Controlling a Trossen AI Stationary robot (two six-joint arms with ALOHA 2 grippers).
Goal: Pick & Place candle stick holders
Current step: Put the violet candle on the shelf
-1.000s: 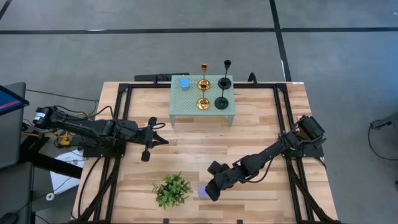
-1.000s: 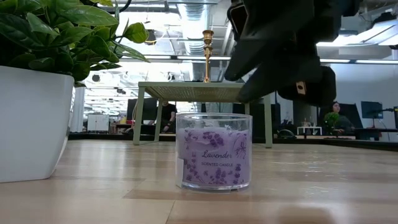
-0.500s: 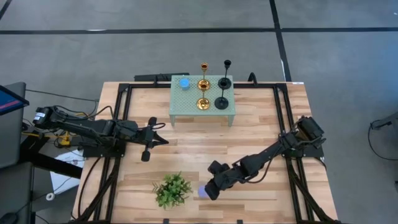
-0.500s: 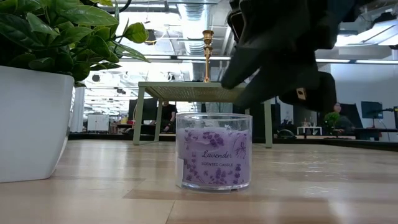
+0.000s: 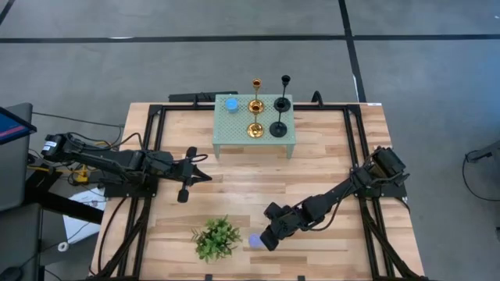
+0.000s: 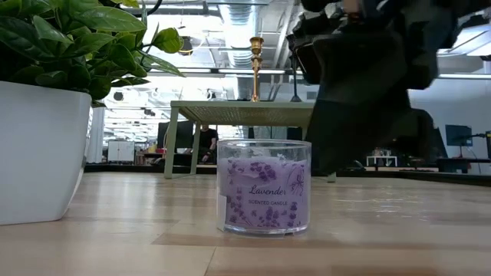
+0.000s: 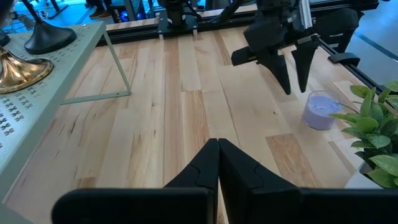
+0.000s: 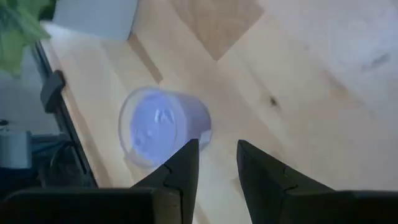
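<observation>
The four candle stick holders stand on a small green stand at the far side of the wooden table: a tall gold holder and a tall black holder at the back edge, a second gold holder and a second black holder nearer the front edge. A small blue cylinder stands on the same stand, to the left of the gold ones. No claw is touching any holder. The right claw is at the near side of the table, well apart from the stand, just beside a purple lavender candle jar; its fingers are a little apart and hold nothing, and the jar stands free on the wood. A green plant in a white pot stands near the jar. The left claw waits over the left part of the table, its fingers closed together and empty.
</observation>
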